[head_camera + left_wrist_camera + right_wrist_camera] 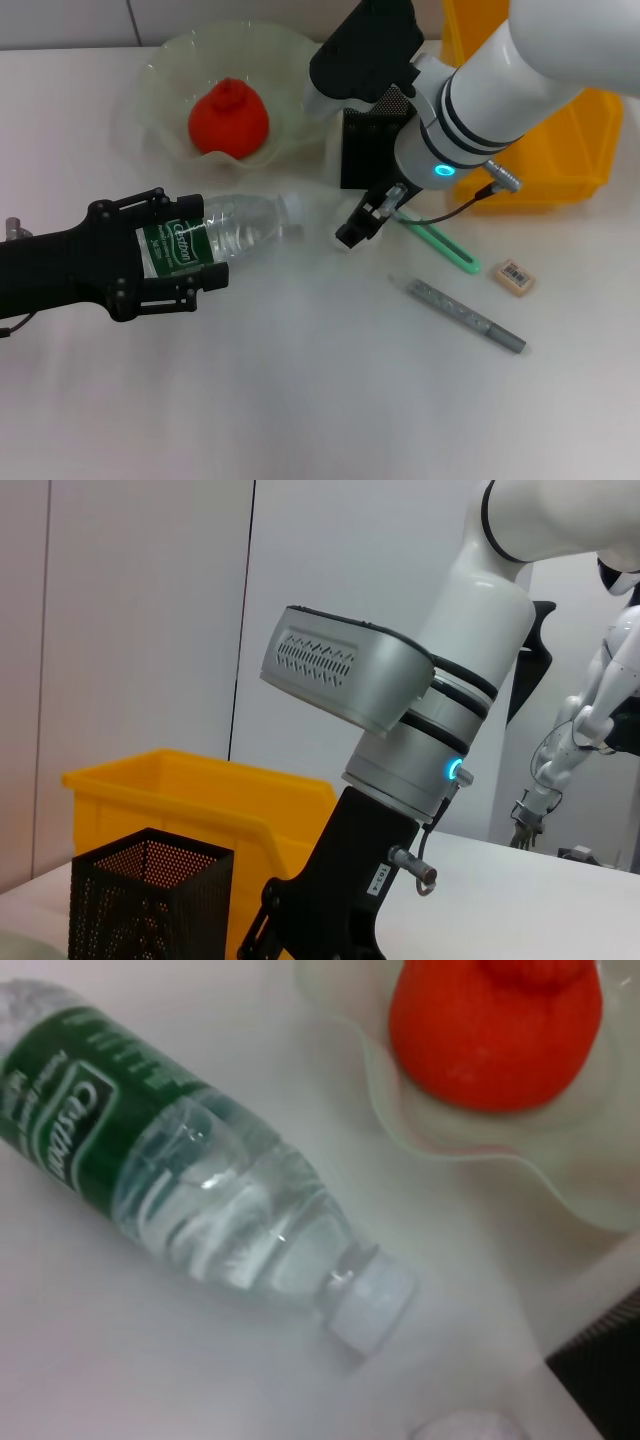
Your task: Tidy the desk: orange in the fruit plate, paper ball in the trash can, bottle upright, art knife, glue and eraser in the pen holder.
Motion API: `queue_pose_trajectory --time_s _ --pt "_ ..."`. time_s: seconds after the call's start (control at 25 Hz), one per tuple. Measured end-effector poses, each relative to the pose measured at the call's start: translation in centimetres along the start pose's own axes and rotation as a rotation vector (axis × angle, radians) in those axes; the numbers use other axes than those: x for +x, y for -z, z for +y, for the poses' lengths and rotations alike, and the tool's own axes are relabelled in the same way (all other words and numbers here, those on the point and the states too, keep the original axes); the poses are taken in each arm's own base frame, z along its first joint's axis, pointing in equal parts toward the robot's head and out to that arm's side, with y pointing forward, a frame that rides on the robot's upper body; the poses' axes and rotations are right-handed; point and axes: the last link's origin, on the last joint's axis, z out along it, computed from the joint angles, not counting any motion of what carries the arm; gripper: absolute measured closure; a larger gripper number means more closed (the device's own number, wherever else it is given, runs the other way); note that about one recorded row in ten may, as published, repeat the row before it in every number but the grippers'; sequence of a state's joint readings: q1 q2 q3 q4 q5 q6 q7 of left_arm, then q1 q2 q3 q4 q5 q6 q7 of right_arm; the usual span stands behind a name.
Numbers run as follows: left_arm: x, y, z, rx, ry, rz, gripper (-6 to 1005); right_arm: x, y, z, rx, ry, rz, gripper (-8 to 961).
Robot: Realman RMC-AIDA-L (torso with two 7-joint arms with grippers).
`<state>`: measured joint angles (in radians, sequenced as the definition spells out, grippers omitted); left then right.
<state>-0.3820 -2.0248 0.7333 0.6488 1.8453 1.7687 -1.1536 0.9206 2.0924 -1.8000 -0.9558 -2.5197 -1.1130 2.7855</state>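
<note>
The left gripper (175, 255) reaches in from the near left, its black fingers (150, 205) clamped on the labelled body of the bottle (225, 232), which lies on its side on the white desk (300, 400) with its cap toward the pen holder (368, 145). The step in hand appears to be picking up the paper ball with the right gripper: a firm hold on the ball, a lift upward, and release only once it is over the trash can should serve, keeping clear of the pen holder just beyond. The bottle is clear plastic with a dark green label and a pale cap. The right gripper (368, 218) hovers low near the cap and a green stick (440, 245); it is open. The orange (228, 118) sits in the plate; the eraser (514, 276) and a grey marker pen (465, 315) lie to the right, the trash can (560, 150) behind.
</note>
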Motion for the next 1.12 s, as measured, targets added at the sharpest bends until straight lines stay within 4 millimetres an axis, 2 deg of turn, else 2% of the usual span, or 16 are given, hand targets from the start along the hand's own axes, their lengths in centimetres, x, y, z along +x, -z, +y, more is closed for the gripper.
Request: queue_pose_trajectory --time_s 0.2,0.36,0.4,0.44,0.48,0.52,0.56,0.6,0.64,0.68,0.72,0.8,0.88,1.0,1.12 --pt "-0.1 0.1 0.0 0.002 0.001 0.000 172 0.0 0.4 0.2 -0.013 0.002 0.000 244" --pt "-0.2 0.2 0.1 0.006 0.005 -0.001 172 0.0 1.3 0.5 -0.030 0.008 0.015 414" --pt "-0.3 0.3 0.2 0.009 0.007 -0.001 173 0.1 3.0 0.7 -0.061 -0.004 0.026 457" --pt "-0.3 0.3 0.2 0.009 0.007 -0.001 173 0.1 3.0 0.7 -0.061 -0.004 0.026 463" --pt "-0.3 0.4 0.2 0.009 0.007 0.000 173 0.3 4.1 0.7 -0.077 -0.015 0.032 469" --pt "-0.4 0.5 0.3 0.010 0.007 0.000 173 0.7 6.5 0.5 -0.095 -0.039 0.037 475" --pt "-0.4 0.5 0.3 0.010 0.007 0.000 174 0.7 6.5 0.5 -0.095 -0.039 0.037 475" --pt "-0.4 0.5 0.3 0.010 0.006 0.000 174 1.6 9.1 0.1 -0.089 -0.078 0.049 475" --pt "-0.4 0.6 0.3 0.011 0.006 0.000 174 1.6 9.1 0.1 -0.089 -0.078 0.049 476" --pt "-0.4 0.6 0.3 0.012 0.005 0.001 174 2.5 11.4 -0.3 -0.059 -0.115 0.059 476" --pt "-0.4 0.6 0.3 0.012 0.004 0.001 174 2.5 11.4 -0.3 -0.059 -0.115 0.059 476" --pt "-0.4 0.6 0.3 0.009 0.003 -0.002 175 4.1 14.0 -1.2 0.029 -0.165 0.089 476" --pt "-0.4 0.6 0.3 0.008 0.002 -0.004 175 4.6 14.7 -1.5 0.068 -0.183 0.098 476" --pt "-0.2 0.6 0.1 0.006 0.002 -0.005 176 6.4 16.1 -3.4 0.230 -0.261 0.107 476" --pt "-0.1 0.5 0.1 0.005 0.000 -0.005 176 6.9 16.0 -4.3 0.275 -0.287 0.068 477"
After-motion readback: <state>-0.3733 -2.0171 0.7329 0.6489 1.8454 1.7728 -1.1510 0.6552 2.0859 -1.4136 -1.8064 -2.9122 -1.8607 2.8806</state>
